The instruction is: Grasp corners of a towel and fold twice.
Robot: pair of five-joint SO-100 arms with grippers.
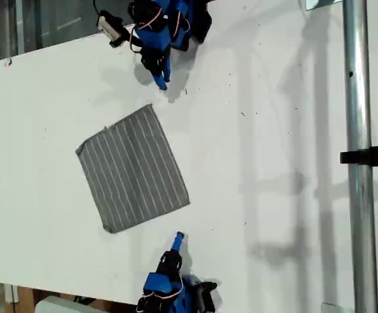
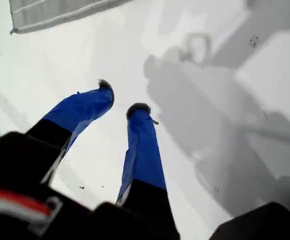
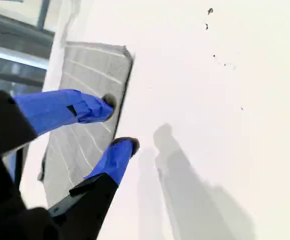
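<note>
Closest to the lens is the first end effector [image 2: 121,97]: two blue fingers spread apart with nothing between them, hanging over bare white worktop [image 2: 195,165]. Only a sliver of the towel [image 2: 60,12] makes it into that wrist view, well ahead of the tips.

Same story for the second end effector [image 3: 119,124], which is spread and empty. In its wrist view one finger lines up over the cloth edge, but the exterior view shows it [image 1: 179,237] sitting off the towel, near the upper side of the frame, so that overlap is probably just the viewing angle.

The towel [image 1: 133,169] lies flat and fully unfolded, rotated a bit, in the exterior view's left half. The first end effector [image 1: 162,83] sits just beyond the towel's lower right corner. The second is nearest the corner at the exterior view's top of the cloth [image 1: 188,199].

So this looks like the very start: the approach before the first grab, with no fold made yet. The next move probably calls for each arm to drop onto its nearest corner, one finger sliding under or pressing down on the thin fabric, then pinch. Both corners would then need to lift together and carry across to the opposite edge. The cloth is thin and lies flat, so catching just the corner without bunching it could be fiddly.
</note>
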